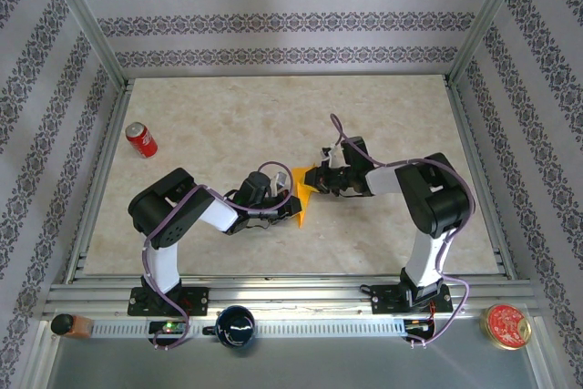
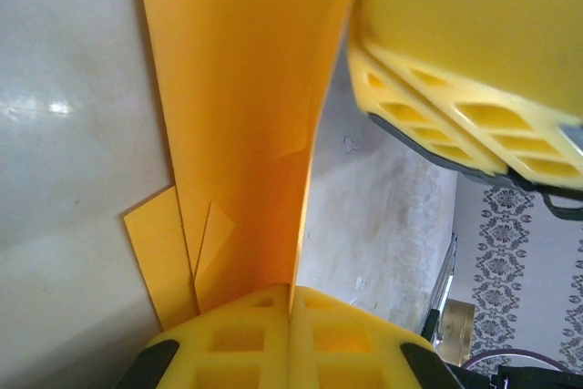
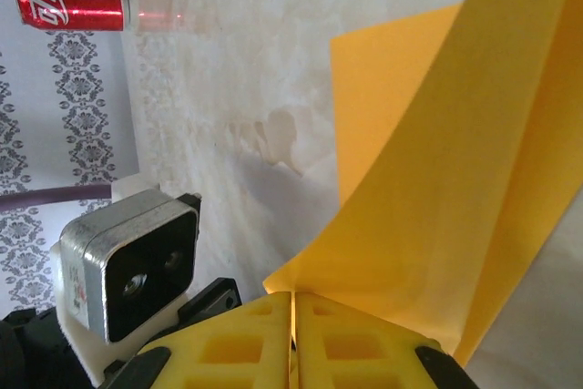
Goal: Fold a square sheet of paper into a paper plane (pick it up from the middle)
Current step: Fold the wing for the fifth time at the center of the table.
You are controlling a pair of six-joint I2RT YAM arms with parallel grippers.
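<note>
The square sheet of paper (image 1: 301,190), orange-yellow and folded into a narrow layered shape, stands on edge at mid-table between both grippers. My left gripper (image 1: 286,201) is shut on its near end. In the left wrist view the yellow pads (image 2: 237,343) pinch the paper's raised fold (image 2: 246,116), with flat flaps (image 2: 159,252) lying on the table to the left. My right gripper (image 1: 320,179) is slightly open at the far end. Its fingertips press against a corner of the paper (image 3: 455,179), which curves up and away. The right gripper's fingers (image 2: 455,79) loom close at the upper right of the left wrist view.
A red soda can (image 1: 141,139) lies at the far left of the table and appears as the can (image 3: 68,2) in the right wrist view. Off the table's near edge sit a dark round cup (image 1: 235,325) and a red-lidded tin (image 1: 506,325). Metal frame rails border the table.
</note>
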